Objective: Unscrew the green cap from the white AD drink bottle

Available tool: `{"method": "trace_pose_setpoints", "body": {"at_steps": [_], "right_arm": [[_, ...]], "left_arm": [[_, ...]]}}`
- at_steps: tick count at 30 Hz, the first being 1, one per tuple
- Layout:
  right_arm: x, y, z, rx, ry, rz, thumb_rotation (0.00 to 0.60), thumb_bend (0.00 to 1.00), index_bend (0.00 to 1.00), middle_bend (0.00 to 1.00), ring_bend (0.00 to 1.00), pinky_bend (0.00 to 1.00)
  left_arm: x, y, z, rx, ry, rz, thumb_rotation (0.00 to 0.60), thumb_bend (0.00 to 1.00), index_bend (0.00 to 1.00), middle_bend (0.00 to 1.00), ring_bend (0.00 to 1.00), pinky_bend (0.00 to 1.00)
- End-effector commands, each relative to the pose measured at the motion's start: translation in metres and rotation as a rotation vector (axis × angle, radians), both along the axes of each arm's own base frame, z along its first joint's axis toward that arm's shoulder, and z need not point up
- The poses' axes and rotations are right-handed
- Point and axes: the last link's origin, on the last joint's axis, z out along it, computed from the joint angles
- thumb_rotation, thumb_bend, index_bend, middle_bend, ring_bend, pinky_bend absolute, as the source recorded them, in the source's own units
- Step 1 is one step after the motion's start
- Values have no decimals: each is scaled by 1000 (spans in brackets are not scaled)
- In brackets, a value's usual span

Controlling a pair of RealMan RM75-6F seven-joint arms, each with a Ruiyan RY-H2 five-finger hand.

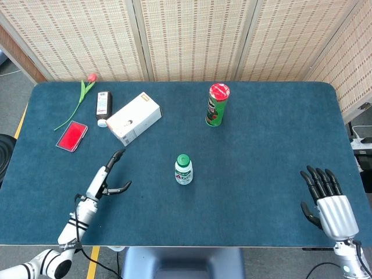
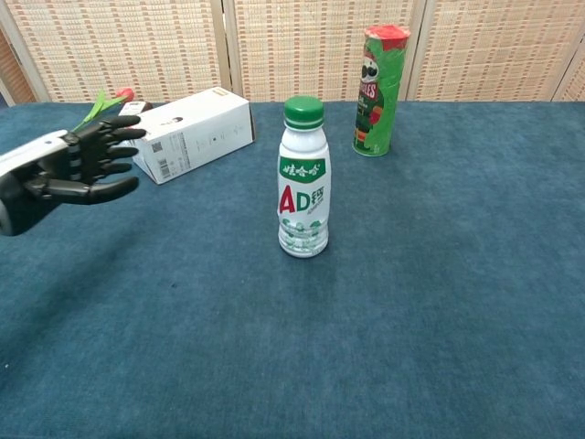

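The white AD drink bottle (image 1: 183,171) (image 2: 303,196) stands upright near the table's middle, its green cap (image 1: 183,159) (image 2: 303,112) on top. My left hand (image 1: 106,179) (image 2: 80,165) hovers well to the bottle's left, fingers spread and empty. My right hand (image 1: 325,197) hovers near the front right edge of the table, fingers extended and holding nothing; the chest view does not show it. Neither hand touches the bottle.
A green chip can with a red lid (image 1: 217,104) (image 2: 380,90) stands behind the bottle. A white box (image 1: 133,118) (image 2: 190,134), a small dark bottle (image 1: 103,108), a red card (image 1: 71,136) and a tulip (image 1: 81,97) lie at the back left on the blue tablecloth (image 1: 261,151).
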Motion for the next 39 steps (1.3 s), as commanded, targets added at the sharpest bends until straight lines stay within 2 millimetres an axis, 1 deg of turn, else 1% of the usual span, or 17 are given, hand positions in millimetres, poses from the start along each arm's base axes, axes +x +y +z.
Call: {"method": "trace_pose_setpoints", "body": {"at_steps": [1, 9, 13, 19, 22, 28, 35, 37, 39], "right_arm": [[1, 0, -1, 5, -1, 3, 600, 306, 0, 0, 0, 0], [1, 1, 0, 30, -13, 0, 600, 306, 0, 0, 0, 0], [-1, 0, 3, 28, -23, -7, 600, 306, 0, 0, 0, 0], [-4, -3, 8, 26, -34, -21, 600, 306, 0, 0, 0, 0], [-5, -4, 9, 33, -44, -29, 600, 306, 0, 0, 0, 0], [-6, -6, 14, 28, -57, -36, 600, 306, 0, 0, 0, 0], [-9, -8, 19, 14, -66, -51, 600, 306, 0, 0, 0, 0], [-9, -9, 20, 9, -68, -54, 600, 306, 0, 0, 0, 0], [-10, -9, 21, 6, -69, -56, 600, 306, 0, 0, 0, 0]], "left_arm": [[14, 6, -14, -33, -14, -34, 600, 309, 0, 0, 0, 42], [52, 20, -44, -102, -41, -83, 600, 307, 0, 0, 0, 42], [70, 28, -51, -123, -46, -104, 600, 308, 0, 0, 0, 42], [94, 31, -62, -158, -73, -137, 600, 308, 0, 0, 0, 43], [101, 34, -69, -176, -72, -143, 600, 308, 0, 0, 0, 44], [109, 42, -83, -204, -69, -132, 600, 308, 0, 0, 0, 43], [118, 51, -93, -233, -103, -122, 600, 307, 2, 12, 0, 43], [120, 53, -96, -253, -111, -119, 600, 308, 34, 40, 0, 43], [122, 54, -97, -262, -107, -126, 600, 308, 94, 74, 0, 43]]}}
